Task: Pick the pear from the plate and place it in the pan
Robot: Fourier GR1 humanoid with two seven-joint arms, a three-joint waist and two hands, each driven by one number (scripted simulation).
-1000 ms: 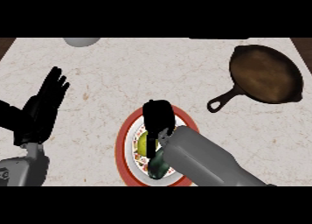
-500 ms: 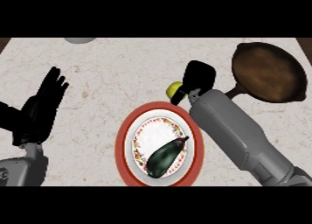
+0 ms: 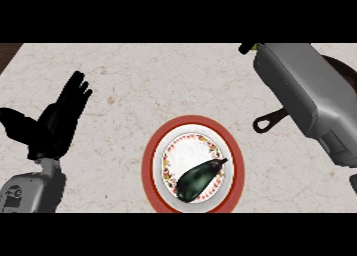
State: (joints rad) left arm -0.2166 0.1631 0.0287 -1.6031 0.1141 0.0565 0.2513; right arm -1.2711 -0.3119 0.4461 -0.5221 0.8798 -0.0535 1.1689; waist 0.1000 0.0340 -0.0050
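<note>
Head view of 1 counter point(image 3: 173, 80). 1 red-rimmed plate point(image 3: 153, 165) lies at lower centre and carries 1 dark eggplant point(image 3: 199, 176). 1 pan point(image 3: 279, 116) sits at the right, largely covered by the right forearm point(image 3: 306, 95), with its handle pointing toward the plate. 1 pear point(image 3: 248, 46) shows only as a yellow-green sliver at the forearm's far end, at the upper edge, off the plate. The right hand point(image 3: 243, 50) is almost wholly hidden there; whether it is spread or closed cannot be told. The left hand point(image 3: 55, 122) rests at the left, spread, fingers up, holding nothing.
</note>
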